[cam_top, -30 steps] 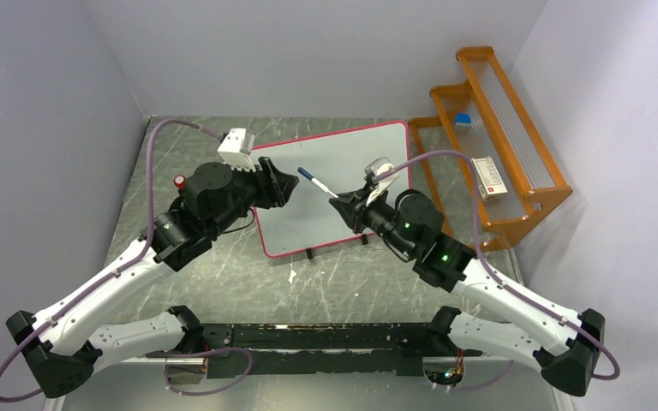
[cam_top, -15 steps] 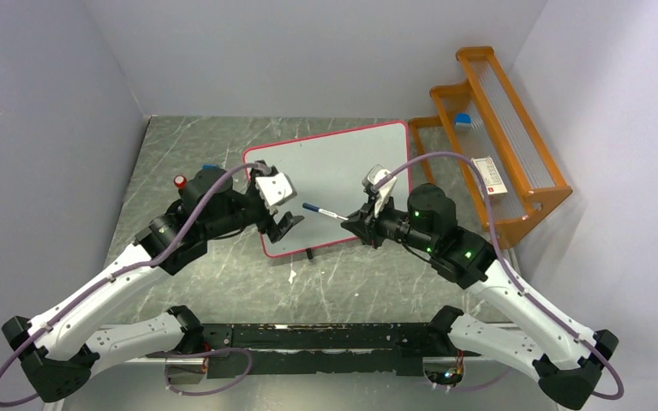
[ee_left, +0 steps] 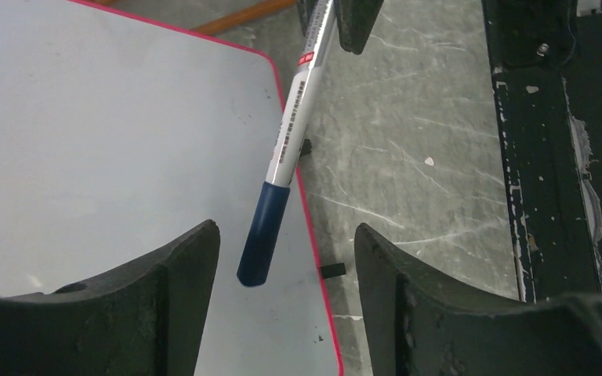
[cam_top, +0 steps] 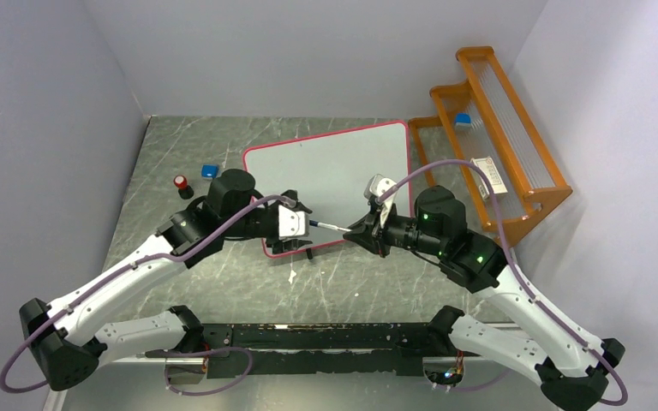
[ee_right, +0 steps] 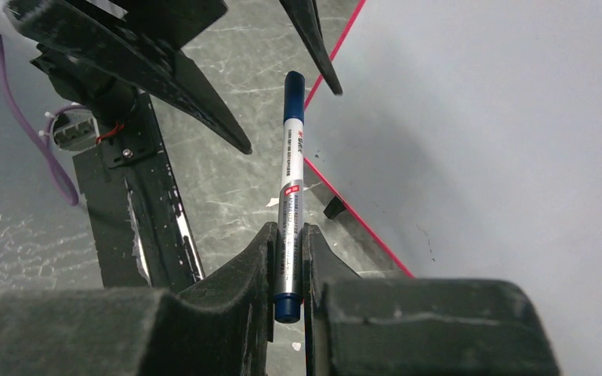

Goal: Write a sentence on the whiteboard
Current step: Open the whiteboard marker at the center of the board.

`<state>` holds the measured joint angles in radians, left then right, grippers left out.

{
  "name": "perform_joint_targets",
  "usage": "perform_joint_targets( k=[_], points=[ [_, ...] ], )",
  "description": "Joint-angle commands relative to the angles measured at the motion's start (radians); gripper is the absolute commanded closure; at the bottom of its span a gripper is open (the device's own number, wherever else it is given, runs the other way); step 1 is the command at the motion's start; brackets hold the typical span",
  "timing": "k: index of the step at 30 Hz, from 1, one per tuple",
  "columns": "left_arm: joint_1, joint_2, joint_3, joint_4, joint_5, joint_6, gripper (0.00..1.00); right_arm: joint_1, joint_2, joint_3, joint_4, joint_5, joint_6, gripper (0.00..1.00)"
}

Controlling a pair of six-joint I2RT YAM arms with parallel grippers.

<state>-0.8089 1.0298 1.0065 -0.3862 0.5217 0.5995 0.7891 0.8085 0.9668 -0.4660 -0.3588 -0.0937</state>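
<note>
The whiteboard (cam_top: 343, 158) lies on the table, white with a pink-red frame, and it is blank; no sentence shows on it. My right gripper (cam_top: 355, 233) is shut on a silver marker (cam_top: 327, 226) near its rear end, level over the board's near edge. In the right wrist view the marker (ee_right: 291, 180) points away from that gripper (ee_right: 288, 235), blue cap on. My left gripper (cam_top: 302, 224) is open, facing the cap. In the left wrist view the blue cap (ee_left: 262, 235) hangs just ahead of that gripper (ee_left: 286, 231), untouched, over the whiteboard (ee_left: 110, 141).
An orange tiered rack (cam_top: 523, 205) stands at the right with a blue item (cam_top: 463, 120) and a white box (cam_top: 488, 175). A red-topped object (cam_top: 180, 182) and a blue block (cam_top: 211, 170) sit left of the board. A black rail (cam_top: 308, 338) runs along the near edge.
My left gripper swung from the board's left side down and right to face the marker's cap. My right gripper drew toward the near edge, turning the marker to point left.
</note>
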Motion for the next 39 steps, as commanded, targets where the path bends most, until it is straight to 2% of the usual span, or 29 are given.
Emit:
perform_joint_targets(
  k=[1,12,14,15,16,19,20,24,26,28,39],
  points=[
    [-0.004,0.029,0.029,-0.011,0.096,0.058,0.35,-0.007,0.004,0.026,-0.010,-0.042,-0.020,1.00],
    [0.000,0.030,0.010,-0.002,0.074,0.055,0.65,-0.006,0.028,0.017,0.035,-0.075,-0.007,1.00],
    [0.006,0.030,0.001,0.005,0.080,0.051,0.78,-0.006,0.027,0.018,0.045,-0.079,0.000,1.00],
    [0.010,0.029,-0.002,0.011,0.084,0.043,0.91,-0.007,0.028,0.019,0.047,-0.081,0.004,1.00],
    [0.015,0.030,-0.005,0.016,0.090,0.041,0.95,-0.007,0.034,0.021,0.050,-0.086,0.007,1.00],
    [0.032,0.044,0.005,-0.004,0.116,0.047,0.95,-0.006,0.050,0.026,0.058,-0.097,0.032,1.00],
    [0.035,0.049,0.008,-0.009,0.122,0.047,0.95,-0.007,0.055,0.029,0.059,-0.101,0.042,0.97],
    [0.046,0.057,0.003,-0.026,0.134,0.065,0.95,-0.007,0.097,0.070,0.021,-0.128,0.065,0.67],
    [0.046,0.059,0.007,-0.042,0.122,0.077,0.95,-0.007,0.116,0.098,-0.010,-0.129,0.065,0.56],
    [0.048,0.061,0.012,-0.058,0.116,0.081,0.95,-0.007,0.133,0.127,-0.043,-0.120,0.065,0.49],
    [0.048,0.051,0.020,-0.083,0.101,0.086,0.95,-0.007,0.223,0.192,-0.155,-0.103,0.079,0.47]
  ],
)
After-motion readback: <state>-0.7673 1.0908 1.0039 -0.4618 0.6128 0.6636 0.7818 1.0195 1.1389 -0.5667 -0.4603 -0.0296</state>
